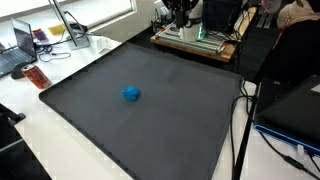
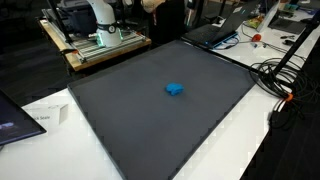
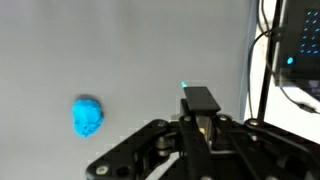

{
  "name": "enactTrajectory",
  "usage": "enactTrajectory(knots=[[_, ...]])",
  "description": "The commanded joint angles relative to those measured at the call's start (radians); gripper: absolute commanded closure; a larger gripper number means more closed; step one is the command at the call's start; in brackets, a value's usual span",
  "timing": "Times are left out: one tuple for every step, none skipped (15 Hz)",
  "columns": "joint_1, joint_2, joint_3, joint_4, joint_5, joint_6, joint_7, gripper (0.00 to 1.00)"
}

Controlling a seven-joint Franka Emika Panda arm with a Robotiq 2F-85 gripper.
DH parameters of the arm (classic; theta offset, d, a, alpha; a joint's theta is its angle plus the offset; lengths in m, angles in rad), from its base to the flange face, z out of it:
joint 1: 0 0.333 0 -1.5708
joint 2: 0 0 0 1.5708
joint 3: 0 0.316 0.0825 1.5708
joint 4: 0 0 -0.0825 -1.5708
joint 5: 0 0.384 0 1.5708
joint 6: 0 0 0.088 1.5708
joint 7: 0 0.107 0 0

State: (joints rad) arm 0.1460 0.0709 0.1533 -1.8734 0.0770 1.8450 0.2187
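Note:
A small, crumpled bright blue object (image 1: 131, 94) lies alone near the middle of a large dark grey mat (image 1: 150, 130); both also show in an exterior view, object (image 2: 174, 89) and mat (image 2: 140, 125). In the wrist view the blue object (image 3: 88, 116) lies to the left of my gripper (image 3: 198, 97), well apart from it. The gripper's fingers are nearly shut with something held between them, and it hangs above the mat. The arm's base (image 2: 100, 18) stands on a stand at the mat's far edge.
A laptop (image 1: 15, 45) and a red object (image 1: 38, 77) sit on the white table beside the mat. Cables (image 1: 240, 120) run along one mat edge. Another laptop (image 2: 215, 30), cables (image 2: 285, 75) and a paper sheet (image 2: 45, 115) lie around the mat.

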Motion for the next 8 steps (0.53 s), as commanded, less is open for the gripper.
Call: enactTrajectory(knots=[[0.009, 0.121, -0.025, 0.164, -0.149, -0.055, 0.132, 0.97], [0.015, 0.150, -0.035, 0.201, -0.198, -0.068, 0.160, 0.97], [0.022, 0.179, -0.043, 0.238, -0.246, -0.086, 0.186, 0.97], [0.035, 0.212, -0.050, 0.276, -0.302, -0.107, 0.213, 0.97], [0.048, 0.247, -0.056, 0.316, -0.351, -0.135, 0.232, 0.97], [0.060, 0.283, -0.060, 0.356, -0.378, -0.173, 0.234, 0.97], [0.077, 0.327, -0.065, 0.404, -0.415, -0.230, 0.232, 0.97], [0.088, 0.354, -0.067, 0.436, -0.425, -0.262, 0.212, 0.97]])
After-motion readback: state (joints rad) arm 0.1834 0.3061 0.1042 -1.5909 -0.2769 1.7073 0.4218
